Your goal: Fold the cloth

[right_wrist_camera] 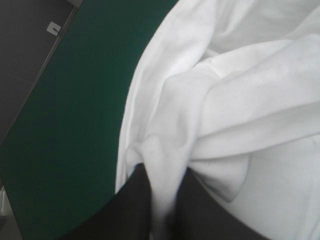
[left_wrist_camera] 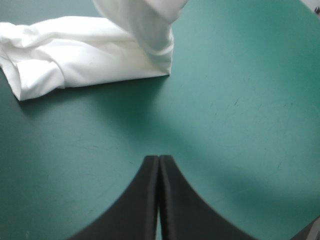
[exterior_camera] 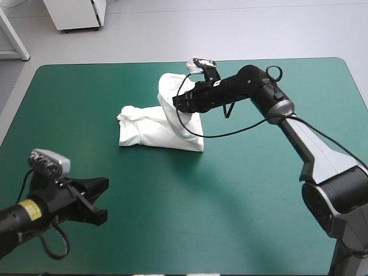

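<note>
High view: you are mid-fold, T-shirt (exterior_camera: 152, 131) upper centre of frame.
Right gripper (exterior_camera: 177, 103) jaws are clenching its raised edge; left gripper (left_wrist_camera: 158, 162) jaws are sitting closed. Next, probably laying it over.

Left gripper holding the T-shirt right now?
No: the left gripper has its jaws shut empty over bare teal-green cover, with the T-shirt lying ahead of it, apart.
</note>
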`<control>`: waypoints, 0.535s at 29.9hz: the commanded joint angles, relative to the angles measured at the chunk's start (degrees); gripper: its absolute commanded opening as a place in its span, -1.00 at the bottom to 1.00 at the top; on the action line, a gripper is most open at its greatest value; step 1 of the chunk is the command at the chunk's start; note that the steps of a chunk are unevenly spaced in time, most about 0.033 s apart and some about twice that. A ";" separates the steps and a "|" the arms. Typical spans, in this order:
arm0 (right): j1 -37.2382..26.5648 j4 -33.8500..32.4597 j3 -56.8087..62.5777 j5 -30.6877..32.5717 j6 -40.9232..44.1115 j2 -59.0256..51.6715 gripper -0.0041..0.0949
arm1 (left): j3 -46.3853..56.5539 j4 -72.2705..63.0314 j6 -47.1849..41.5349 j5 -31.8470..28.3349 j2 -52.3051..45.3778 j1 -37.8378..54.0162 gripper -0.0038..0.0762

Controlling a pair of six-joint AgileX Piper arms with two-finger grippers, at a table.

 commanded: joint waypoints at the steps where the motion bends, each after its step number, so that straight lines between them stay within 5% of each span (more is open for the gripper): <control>1: 2.26 2.40 -1.97 -4.19 0.23 -0.12 -0.95 | 0.12 -1.35 -3.26 -3.37 -4.41 -0.06 -0.93; 16: 9.35 3.02 -16.55 -10.88 -0.07 16.04 -0.95 | 0.37 -4.08 -4.17 -2.78 -2.85 -0.06 -0.93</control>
